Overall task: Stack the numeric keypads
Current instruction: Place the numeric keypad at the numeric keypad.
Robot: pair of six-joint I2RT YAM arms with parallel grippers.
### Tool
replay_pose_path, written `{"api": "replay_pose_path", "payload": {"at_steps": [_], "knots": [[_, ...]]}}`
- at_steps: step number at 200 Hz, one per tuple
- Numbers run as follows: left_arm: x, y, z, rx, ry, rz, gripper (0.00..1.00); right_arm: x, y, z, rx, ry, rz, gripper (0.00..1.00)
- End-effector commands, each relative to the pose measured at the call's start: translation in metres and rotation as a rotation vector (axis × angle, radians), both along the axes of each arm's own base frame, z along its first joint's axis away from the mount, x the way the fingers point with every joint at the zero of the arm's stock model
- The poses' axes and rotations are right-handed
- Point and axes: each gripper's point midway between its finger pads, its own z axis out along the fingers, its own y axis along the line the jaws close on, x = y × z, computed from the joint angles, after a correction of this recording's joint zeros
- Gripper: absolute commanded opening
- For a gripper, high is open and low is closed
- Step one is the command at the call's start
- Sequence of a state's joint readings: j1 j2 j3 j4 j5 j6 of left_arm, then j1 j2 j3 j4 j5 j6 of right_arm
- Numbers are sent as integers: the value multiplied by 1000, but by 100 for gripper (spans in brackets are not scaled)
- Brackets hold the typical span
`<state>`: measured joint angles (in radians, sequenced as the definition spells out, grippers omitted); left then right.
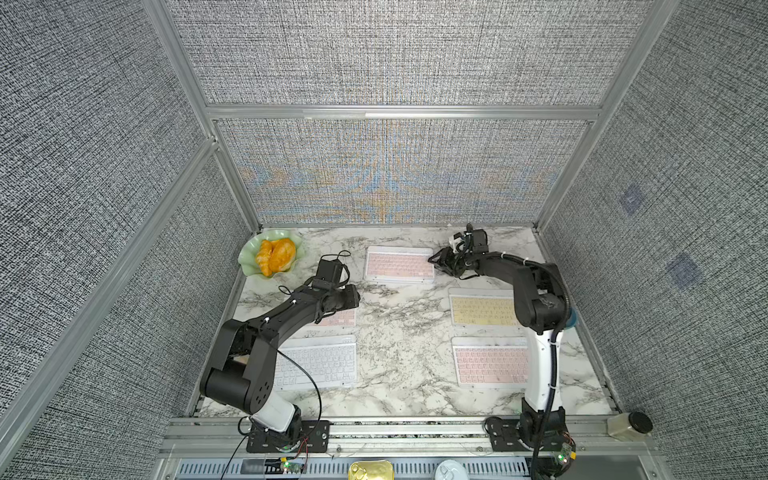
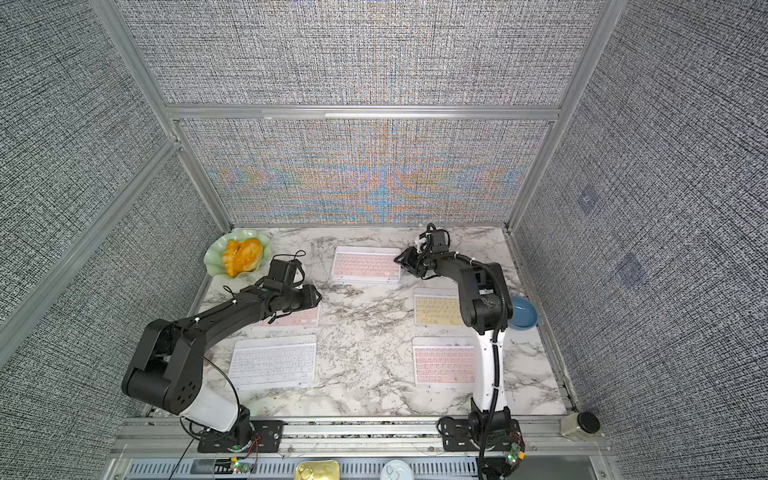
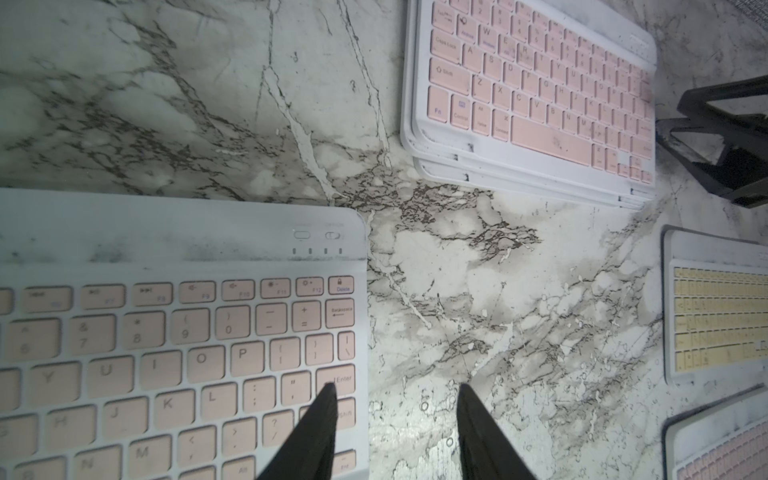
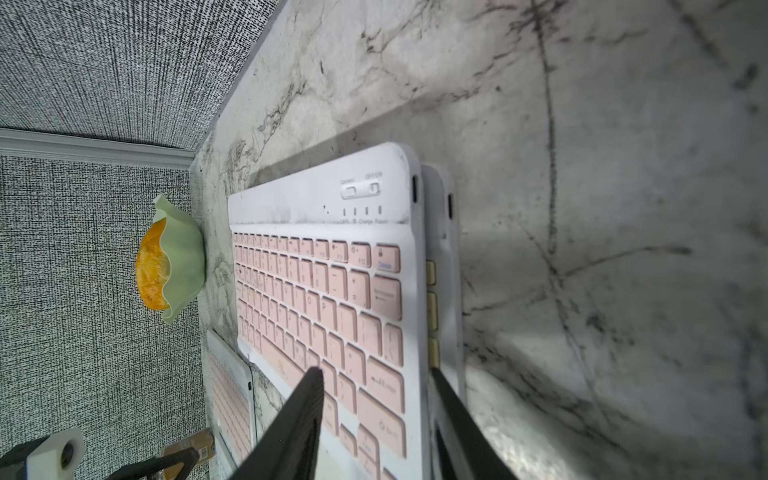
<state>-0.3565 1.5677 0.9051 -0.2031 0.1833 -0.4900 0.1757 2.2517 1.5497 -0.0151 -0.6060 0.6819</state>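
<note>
The keyboards lie flat on the marble table (image 1: 399,328). A small stack (image 1: 399,265) sits at the far middle, with pink keys on top. A yellow keyboard (image 1: 482,311), a white keyboard (image 1: 320,361) and a near pink keyboard (image 1: 490,365) lie apart from it.

My right gripper (image 4: 374,372) is at the stack's short end. Its fingers are partly apart and I see no squeeze. My left gripper (image 3: 397,386) hangs over the end of a loose pink keyboard (image 3: 166,353). Its fingers are apart too, one over the keys and one over the table.

I think these keyboards are light, thin, stiff and a bit slippery. I would pinch one at its short edge, on the white frame, not on the keys.
</note>
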Motion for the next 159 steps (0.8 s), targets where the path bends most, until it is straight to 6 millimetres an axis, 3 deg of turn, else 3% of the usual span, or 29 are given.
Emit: {"api": "replay_pose_path", "payload": {"at_steps": [1, 42, 72, 126, 130, 159], "knots": [[3, 0, 3, -5, -20, -3, 48, -1, -3, 2, -20, -1, -8, 44], [1, 0, 15, -4, -49, -24, 48, -10, -14, 33, -73, -67, -35, 44], [-6, -1, 19, -20, -53, -28, 48, -37, -27, 56, -119, -112, -73, 44], [-33, -7, 23, -89, -61, -39, 48, -138, -40, 68, -249, -137, -95, 44], [-35, -8, 24, -93, -62, -41, 48, -153, -43, 56, -272, -104, -92, 44], [-51, -15, 24, -107, -63, -67, 48, -203, -48, 53, -363, -77, -84, 44]]}}
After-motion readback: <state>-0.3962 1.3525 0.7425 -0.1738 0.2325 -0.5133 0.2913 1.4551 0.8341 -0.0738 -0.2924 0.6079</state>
